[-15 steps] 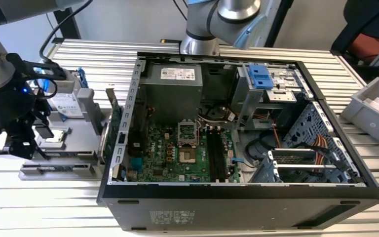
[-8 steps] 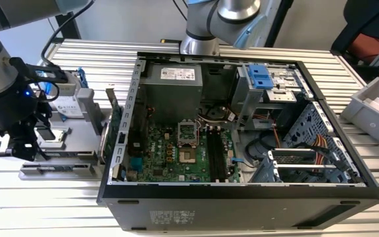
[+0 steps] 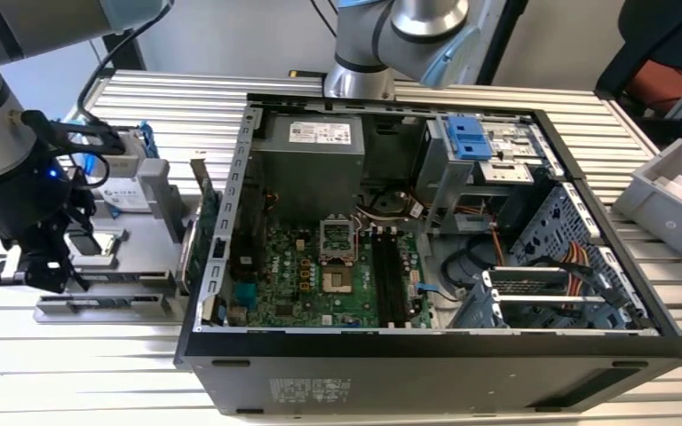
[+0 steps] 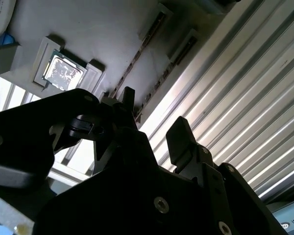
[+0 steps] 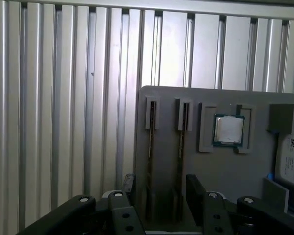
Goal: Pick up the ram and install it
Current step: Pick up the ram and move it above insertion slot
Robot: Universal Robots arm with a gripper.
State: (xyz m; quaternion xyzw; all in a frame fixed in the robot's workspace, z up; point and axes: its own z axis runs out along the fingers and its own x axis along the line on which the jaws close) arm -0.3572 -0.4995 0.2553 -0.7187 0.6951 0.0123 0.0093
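In both wrist views, two thin dark ram sticks stand on edge in slots of a grey holder point(image 5: 166, 103), one ram point(image 5: 151, 147) point(image 4: 137, 56) beside the other point(image 5: 181, 147) point(image 4: 162, 81). My gripper point(image 5: 162, 190) point(image 4: 154, 117) hangs open just above their near ends, one black finger point(image 5: 129, 184) on each outer side, holding nothing. In the exterior view my gripper point(image 3: 45, 266) is over the holder point(image 3: 116, 306), to the left of the open computer case point(image 3: 436, 346). The motherboard's black slots point(image 3: 389, 275) lie inside the case.
A processor chip point(image 5: 229, 129) sits in a pocket of the holder beside the sticks, and a silver hard drive point(image 5: 291, 156) lies past it. A green card point(image 3: 205, 231) stands against the case's left wall. A grey bin point(image 3: 673, 200) sits at the exterior view's right on the ribbed metal table point(image 3: 81, 373).
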